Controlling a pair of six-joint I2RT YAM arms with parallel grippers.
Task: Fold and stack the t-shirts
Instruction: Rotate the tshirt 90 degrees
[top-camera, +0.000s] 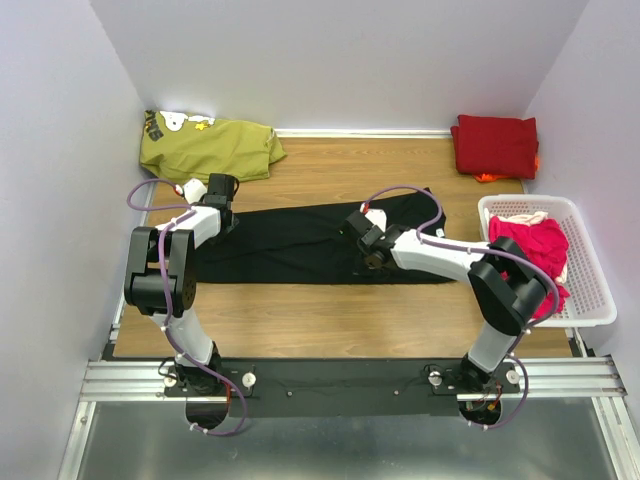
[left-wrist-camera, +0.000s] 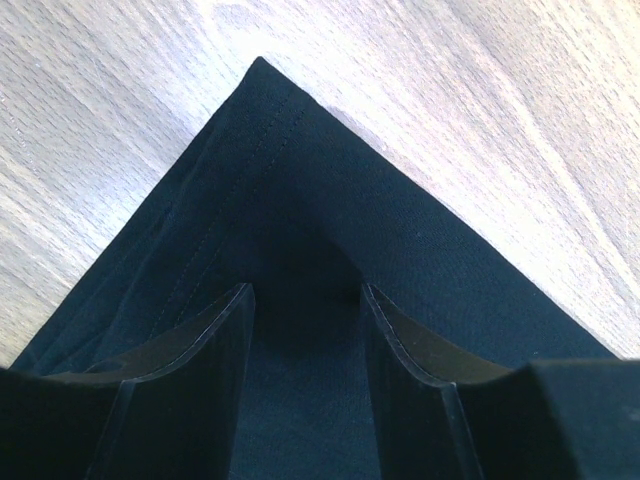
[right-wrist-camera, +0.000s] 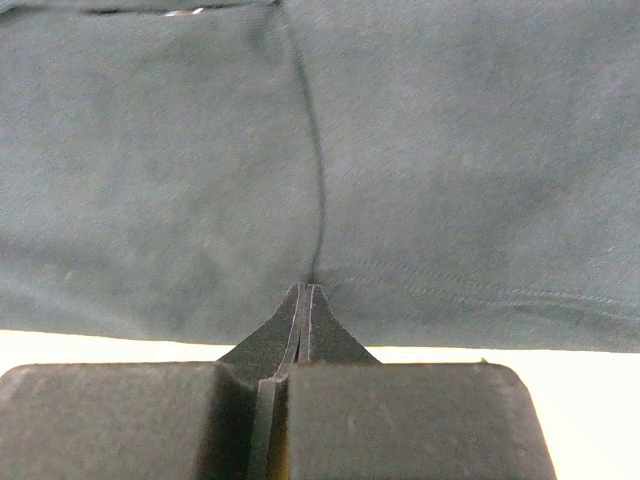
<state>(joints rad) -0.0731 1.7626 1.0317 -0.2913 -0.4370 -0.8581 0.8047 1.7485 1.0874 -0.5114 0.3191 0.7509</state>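
Observation:
A black t-shirt (top-camera: 290, 245) lies folded into a long band across the middle of the wooden table. My left gripper (top-camera: 222, 200) stands open over its left end. In the left wrist view its fingers (left-wrist-camera: 240, 330) straddle the cloth just behind a pointed corner of the black t-shirt (left-wrist-camera: 300, 180), and nothing is pinched. My right gripper (top-camera: 372, 258) is at the band's near edge, right of centre. In the right wrist view this gripper (right-wrist-camera: 304, 292) is shut on the hem of the black t-shirt (right-wrist-camera: 200, 180), and a crease runs up from its tips.
An olive t-shirt (top-camera: 210, 148) with a print lies crumpled at the back left. A folded dark red t-shirt (top-camera: 495, 145) sits at the back right corner. A white basket (top-camera: 590, 290) on the right holds bright pink t-shirts (top-camera: 535, 245). Walls close three sides.

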